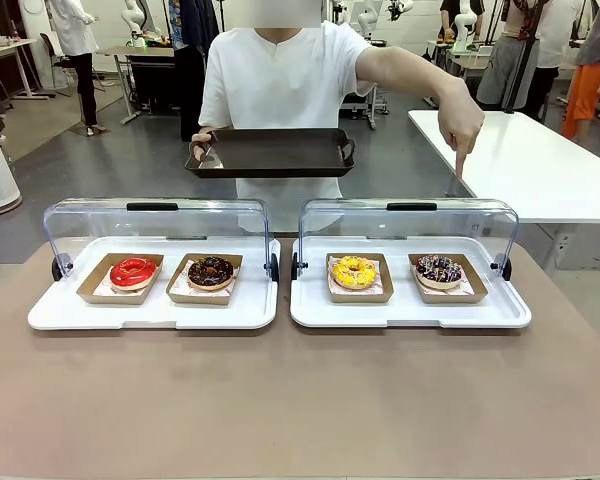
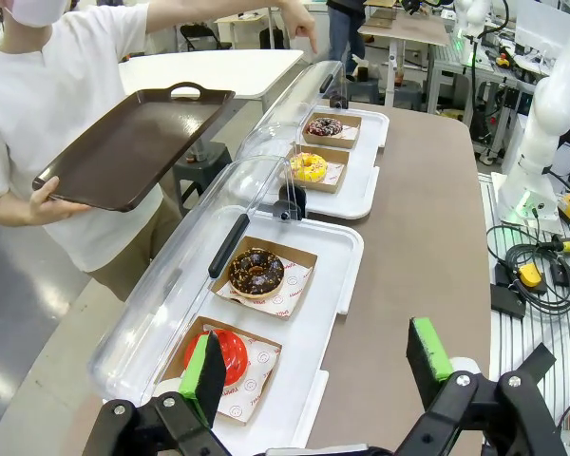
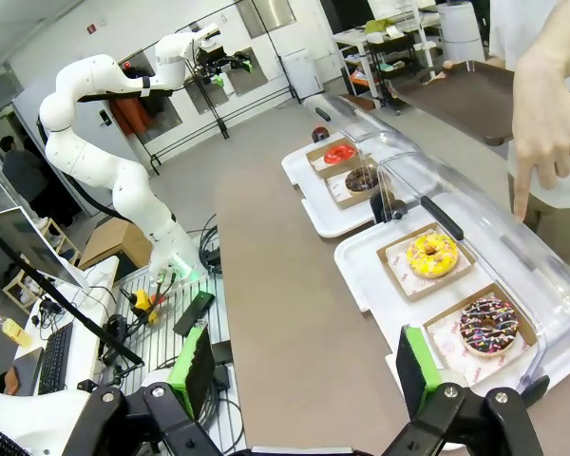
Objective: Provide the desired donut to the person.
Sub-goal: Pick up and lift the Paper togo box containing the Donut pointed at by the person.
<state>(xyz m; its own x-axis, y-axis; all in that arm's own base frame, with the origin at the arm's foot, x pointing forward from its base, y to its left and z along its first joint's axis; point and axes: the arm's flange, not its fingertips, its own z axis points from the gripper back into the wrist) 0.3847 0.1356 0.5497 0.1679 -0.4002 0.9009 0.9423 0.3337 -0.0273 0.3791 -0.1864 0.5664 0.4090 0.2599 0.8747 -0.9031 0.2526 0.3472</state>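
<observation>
Four donuts lie in cardboard trays in two white display cases: red (image 1: 132,271), chocolate (image 1: 211,271), yellow (image 1: 354,271) and chocolate with sprinkles (image 1: 439,269). The person (image 1: 280,80) stands across the table holding a dark brown tray (image 1: 270,152) in one hand. Their other hand (image 1: 461,130) points a finger down above the sprinkled donut (image 3: 489,325). My left gripper (image 2: 315,359) hovers open high up, well short of the left case, holding nothing. Also open and holding nothing, my right gripper (image 3: 304,353) hangs over the table short of the right case.
Both cases, left (image 1: 150,315) and right (image 1: 410,315), have clear domed lids (image 1: 160,215) rolled back toward the person. Bare brown tabletop (image 1: 300,400) lies between me and the cases. A white table (image 1: 540,160) stands behind at the right.
</observation>
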